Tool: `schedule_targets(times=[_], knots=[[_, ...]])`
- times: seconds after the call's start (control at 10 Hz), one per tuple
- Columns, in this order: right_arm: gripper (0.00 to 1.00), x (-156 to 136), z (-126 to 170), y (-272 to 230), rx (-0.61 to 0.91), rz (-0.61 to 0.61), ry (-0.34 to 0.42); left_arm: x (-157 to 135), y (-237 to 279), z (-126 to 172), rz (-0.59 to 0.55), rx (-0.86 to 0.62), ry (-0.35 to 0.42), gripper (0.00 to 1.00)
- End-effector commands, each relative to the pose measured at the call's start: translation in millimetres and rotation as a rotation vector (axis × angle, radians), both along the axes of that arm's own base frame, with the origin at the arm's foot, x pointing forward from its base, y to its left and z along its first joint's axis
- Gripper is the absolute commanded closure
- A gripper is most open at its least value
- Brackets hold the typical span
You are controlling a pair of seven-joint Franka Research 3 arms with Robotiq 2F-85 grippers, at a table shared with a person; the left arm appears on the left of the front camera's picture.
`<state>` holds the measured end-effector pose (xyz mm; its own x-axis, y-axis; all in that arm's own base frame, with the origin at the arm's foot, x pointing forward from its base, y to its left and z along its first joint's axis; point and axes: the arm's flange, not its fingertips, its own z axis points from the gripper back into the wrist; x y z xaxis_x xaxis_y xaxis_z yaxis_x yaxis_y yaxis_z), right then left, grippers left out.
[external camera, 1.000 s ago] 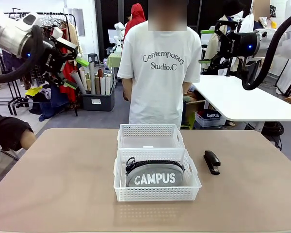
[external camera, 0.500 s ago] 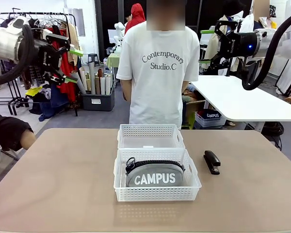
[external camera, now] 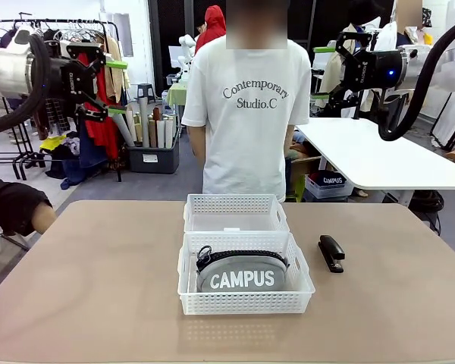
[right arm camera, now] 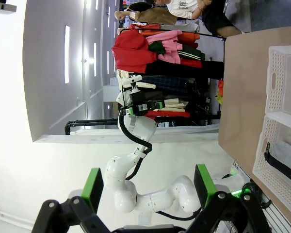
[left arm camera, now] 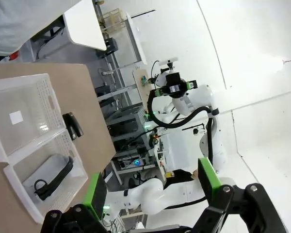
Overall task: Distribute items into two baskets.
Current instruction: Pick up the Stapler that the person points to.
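The near basket (external camera: pixel 246 302) and far basket (external camera: pixel 235 203), touching, take the middle of the tabletop (external camera: pixel 98 273). A pouch (external camera: pixel 241 274) fills the near one; the far one lies open from above. A stapler (external camera: pixel 331 252) lies just beside the near basket's right wall. A person (external camera: pixel 246 114) stands at the far edge. Toward the left edge the tabletop is bare.

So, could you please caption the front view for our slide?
Pouch in the near basket, far basket empty, stapler on the table alongside.

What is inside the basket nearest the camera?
The near basket holds a grey pouch lettered CAMPUS. The stapler lies outside it, on the table to its right. Anything under the pouch is covered, and the basket's front wall screens the pouch's lower edge.
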<state>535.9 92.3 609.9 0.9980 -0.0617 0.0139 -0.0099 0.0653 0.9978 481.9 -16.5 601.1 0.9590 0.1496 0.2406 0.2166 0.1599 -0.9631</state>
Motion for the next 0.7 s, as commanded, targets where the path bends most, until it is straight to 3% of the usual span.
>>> schedule_targets(times=[0.0,0.6], knots=[[0.0,-0.4,1.6,0.2,0.0,-0.003,-0.002,4.2,-4.3,4.2,0.001,-0.042,-0.032,0.0],[0.0,-0.4,1.6,0.2,0.0,-0.003,-0.002,-1.4,-8.0,11.9,0.016,-0.055,-0.067,0.0]])
